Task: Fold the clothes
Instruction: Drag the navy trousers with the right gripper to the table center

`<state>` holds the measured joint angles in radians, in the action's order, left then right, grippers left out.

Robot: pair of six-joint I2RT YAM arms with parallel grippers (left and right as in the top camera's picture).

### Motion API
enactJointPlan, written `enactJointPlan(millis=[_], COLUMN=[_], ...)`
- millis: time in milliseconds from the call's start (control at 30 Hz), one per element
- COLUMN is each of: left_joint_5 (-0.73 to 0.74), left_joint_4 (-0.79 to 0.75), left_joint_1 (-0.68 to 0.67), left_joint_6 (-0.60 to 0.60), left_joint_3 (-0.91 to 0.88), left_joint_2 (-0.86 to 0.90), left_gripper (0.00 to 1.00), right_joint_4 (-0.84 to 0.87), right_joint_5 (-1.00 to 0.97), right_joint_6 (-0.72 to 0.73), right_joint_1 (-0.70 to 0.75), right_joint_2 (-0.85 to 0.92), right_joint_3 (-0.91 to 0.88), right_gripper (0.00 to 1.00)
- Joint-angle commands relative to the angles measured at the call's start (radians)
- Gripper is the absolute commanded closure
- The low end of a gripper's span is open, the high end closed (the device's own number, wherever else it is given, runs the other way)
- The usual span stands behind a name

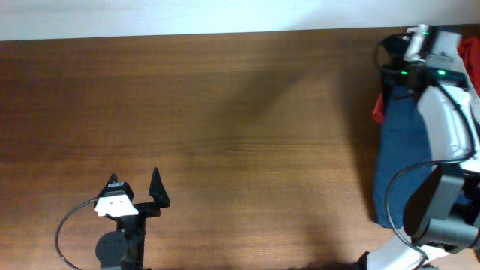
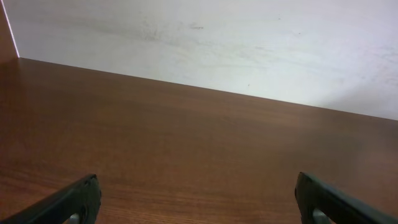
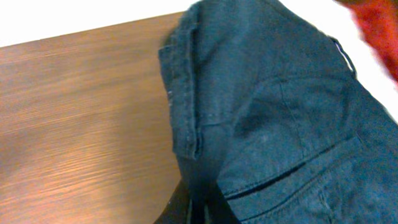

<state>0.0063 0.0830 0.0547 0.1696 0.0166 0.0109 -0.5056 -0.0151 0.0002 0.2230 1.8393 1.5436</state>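
A dark blue pair of jeans [image 1: 401, 154] lies at the table's right edge, partly under my right arm. In the right wrist view the jeans [image 3: 273, 106] fill the right part of the frame, with waistband and pocket seams showing. My right gripper [image 3: 198, 202] is shut on the jeans' edge, with denim pinched between the fingers. A red garment [image 1: 379, 109] peeks out beside the jeans, and also shows in the right wrist view [image 3: 379, 25]. My left gripper [image 1: 135, 187] is open and empty over bare wood at the front left; its fingers [image 2: 198, 199] stand wide apart.
The brown wooden table [image 1: 225, 112] stretches between the two arms. A white wall [image 2: 217, 37] runs along its far edge. A red-and-white cloth [image 1: 469, 56] lies at the far right by the right arm's base.
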Motion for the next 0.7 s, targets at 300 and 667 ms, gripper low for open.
enactJointPlan(millis=[300,667], left_joint_5=[-0.006,-0.006], left_joint_4=[0.000,0.000], left_joint_1=[0.005,0.005], left_joint_6=[-0.003,-0.003], left_joint_3=[-0.007,-0.007], left_joint_2=[-0.005,-0.005], left_gripper=[0.01,0.01], right_joint_4=[0.064,0.046], right_joint_5=[0.224,0.225], right_joint_6=[0.005,0.039], right_joint_1=[-0.568,-0.952], right_joint_2=[-0.064,-0.064], right_joint_3=[0.011,0.011], right_gripper=[0.96,0.96])
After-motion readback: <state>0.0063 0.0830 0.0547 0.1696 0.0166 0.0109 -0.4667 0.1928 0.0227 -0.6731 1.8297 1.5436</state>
